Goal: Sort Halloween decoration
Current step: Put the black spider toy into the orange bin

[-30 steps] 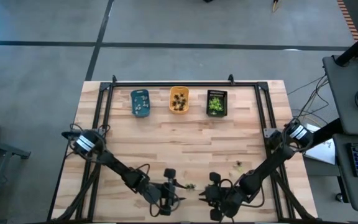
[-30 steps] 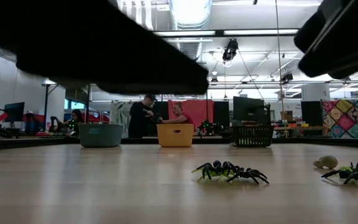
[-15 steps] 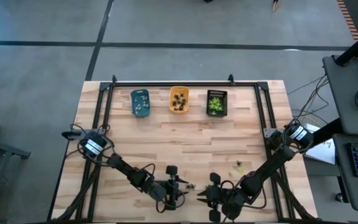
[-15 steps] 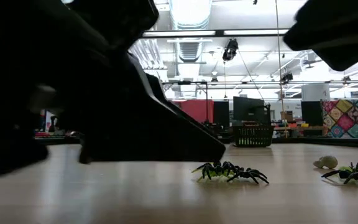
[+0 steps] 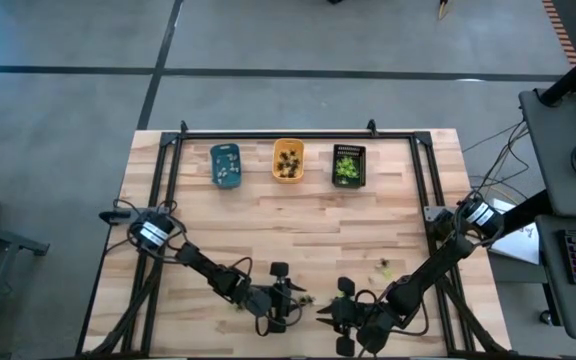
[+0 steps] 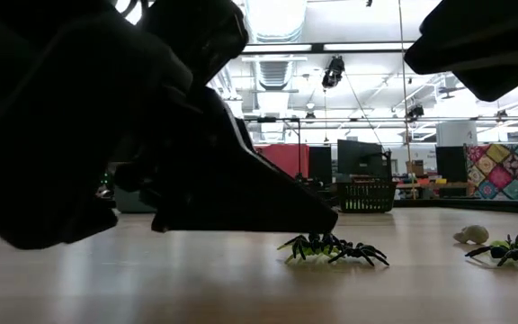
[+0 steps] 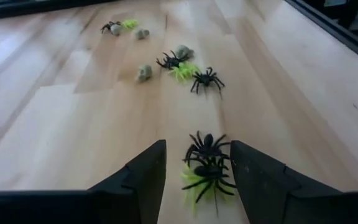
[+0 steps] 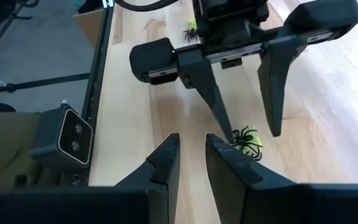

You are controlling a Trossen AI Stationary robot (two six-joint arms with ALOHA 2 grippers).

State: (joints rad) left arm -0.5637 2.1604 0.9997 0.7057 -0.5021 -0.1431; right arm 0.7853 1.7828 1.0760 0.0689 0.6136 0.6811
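My left gripper stands open low over the table near its front edge. Its fingers flank a black spider lying on a yellow-green one, apart from both in the left wrist view. From the right wrist view the same pair lies between that gripper's two fingertips. More spiders and pale figures lie farther along the table. My right gripper hangs just to the right, facing the left one, open by a narrow gap with nothing in it.
Three small trays stand in a row at the far edge: blue, orange, black, each with figures inside. Loose figures lie right of centre. A black frame runs around the table top.
My left gripper has come down to the table top and moved a little toward the table's right, up to the spider pair, so that its fingers now stand on either side of it. The spiders have not moved.
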